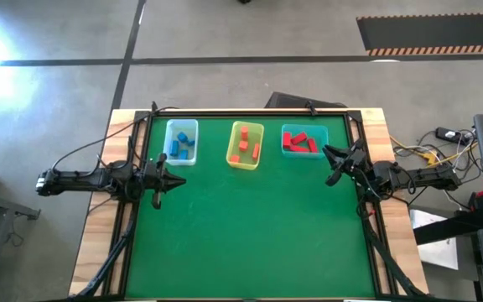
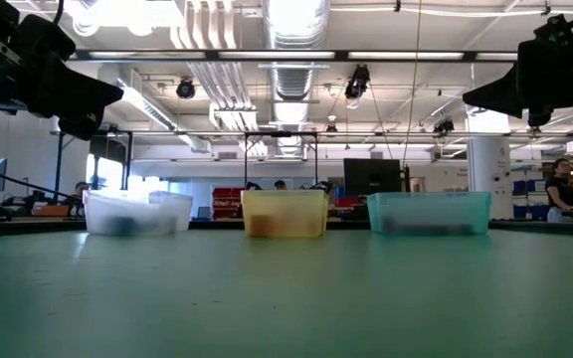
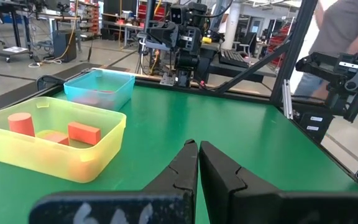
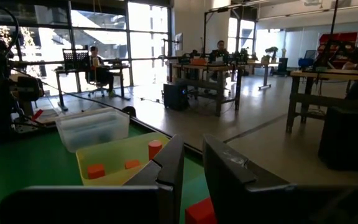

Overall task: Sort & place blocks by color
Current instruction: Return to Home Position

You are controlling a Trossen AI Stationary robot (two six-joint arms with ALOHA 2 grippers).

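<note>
All the blocks I see lie inside three bins along the table's far side. Blue blocks [image 1: 180, 148] sit in the clear-bluish bin [image 1: 193, 127]. Orange blocks [image 1: 243, 152] [image 3: 83, 132] rest in the yellow bin [image 1: 232, 139]. Red blocks [image 1: 299, 143] fill the teal bin [image 1: 286, 130], and one red block [image 4: 200, 212] shows below my right fingers. My left gripper [image 1: 179, 179] [image 3: 198, 163] hovers shut, near the clear bin's near-left corner. My right gripper [image 1: 331, 164] [image 4: 193, 168] hovers beside the teal bin's near-right corner, open by a narrow gap and holding nothing.
Green mat [image 1: 250, 235] stretches from the bins to the near edge. A dark frame rail [image 1: 250, 112] runs behind the bins. The low view shows both arms raised above the table. Cables [image 1: 418, 153] lie off the right edge. A person [image 3: 347, 28] stands beyond the table.
</note>
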